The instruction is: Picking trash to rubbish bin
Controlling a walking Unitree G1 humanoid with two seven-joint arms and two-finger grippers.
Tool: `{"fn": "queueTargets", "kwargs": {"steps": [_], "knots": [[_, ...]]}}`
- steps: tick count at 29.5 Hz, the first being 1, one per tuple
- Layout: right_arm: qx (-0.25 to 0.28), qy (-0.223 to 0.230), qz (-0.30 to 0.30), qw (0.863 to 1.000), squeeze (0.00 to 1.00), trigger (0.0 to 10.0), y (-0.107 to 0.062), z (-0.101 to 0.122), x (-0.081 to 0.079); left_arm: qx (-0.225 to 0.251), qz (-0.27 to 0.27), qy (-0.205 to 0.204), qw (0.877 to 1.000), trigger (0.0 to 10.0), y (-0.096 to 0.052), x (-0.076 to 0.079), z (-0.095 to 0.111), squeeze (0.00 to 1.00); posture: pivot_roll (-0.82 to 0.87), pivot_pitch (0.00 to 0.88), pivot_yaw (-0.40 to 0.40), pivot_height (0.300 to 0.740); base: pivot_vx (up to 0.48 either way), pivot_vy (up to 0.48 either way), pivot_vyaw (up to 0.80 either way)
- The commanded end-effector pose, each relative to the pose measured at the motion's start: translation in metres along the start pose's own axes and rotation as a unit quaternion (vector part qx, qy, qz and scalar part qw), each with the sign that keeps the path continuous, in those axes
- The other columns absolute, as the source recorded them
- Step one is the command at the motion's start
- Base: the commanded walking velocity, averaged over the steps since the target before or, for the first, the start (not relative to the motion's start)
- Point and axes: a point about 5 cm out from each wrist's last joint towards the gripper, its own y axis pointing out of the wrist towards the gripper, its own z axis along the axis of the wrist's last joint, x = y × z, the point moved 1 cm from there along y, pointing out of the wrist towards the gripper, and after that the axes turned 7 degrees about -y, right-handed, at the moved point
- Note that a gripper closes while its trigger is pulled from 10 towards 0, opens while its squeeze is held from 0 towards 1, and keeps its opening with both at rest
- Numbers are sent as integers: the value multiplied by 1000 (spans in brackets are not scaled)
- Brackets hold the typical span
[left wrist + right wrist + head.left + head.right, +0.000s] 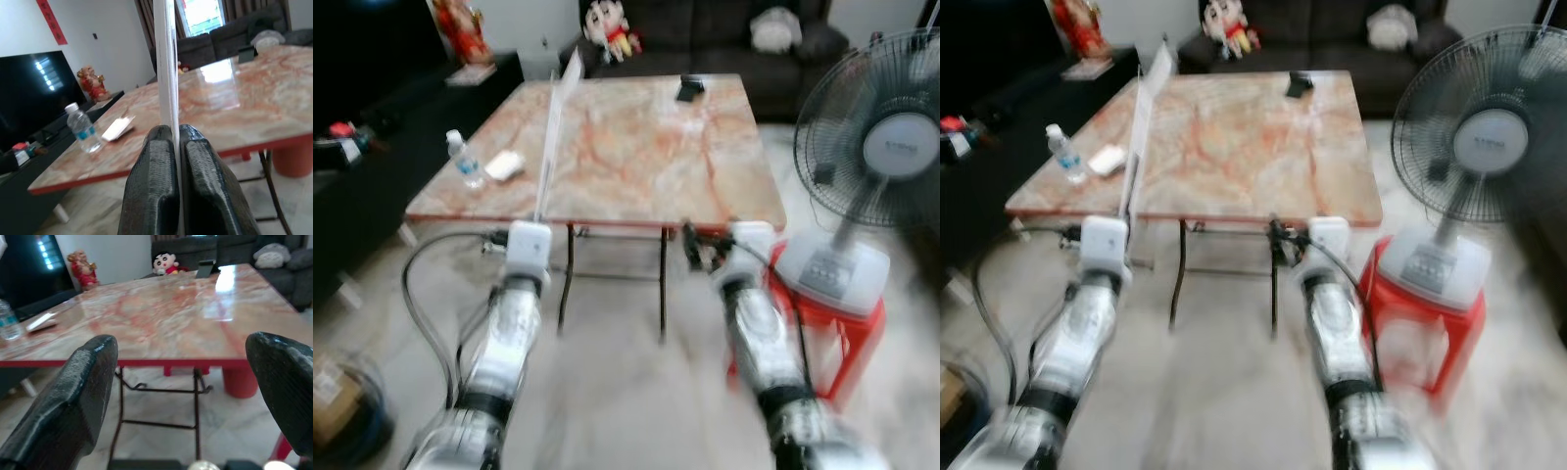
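Note:
My left gripper (pixel 176 129) is shut on a thin white sheet (pixel 166 58), seen edge-on. In the eye views that sheet (pixel 555 127) stands upright from my left wrist and rises over the left part of the marble-pattern table (pixel 646 147). The right gripper (pixel 183 345) is open with nothing between its fingers, held just short of the table's near edge (pixel 697 245). A small water bottle (pixel 466 160) and a white packet (pixel 504 164) lie near the table's left edge. A red bin can be made out on the floor beyond the table's near edge.
A small black object (pixel 689 88) lies at the table's far side. A standing fan (pixel 881 147) on a red stool (pixel 837 333) is close on my right. A dark sofa with a plush toy (pixel 610 27) is behind the table. A low black TV cabinet (pixel 372 147) runs along the left.

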Motion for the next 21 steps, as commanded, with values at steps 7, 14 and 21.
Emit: {"fn": "queueTargets", "kwargs": {"steps": [7,14,21], "knots": [[-93,3,-17,996,0,10000,-19,-42,13,-110,-14,-16,994,10000,-20,-10,-46,0,13,0,61,740,0,0,0],[-215,13,-21,976,0,10000,-57,-93,20,-267,-1,-50,962,10000,-69,-26,-105,0,14,0,62,740,0,0,0],[-353,11,-30,935,0,10000,-114,-144,24,-458,33,-62,886,10000,-154,-42,-159,0,8,0,60,740,0,0,0]]}}
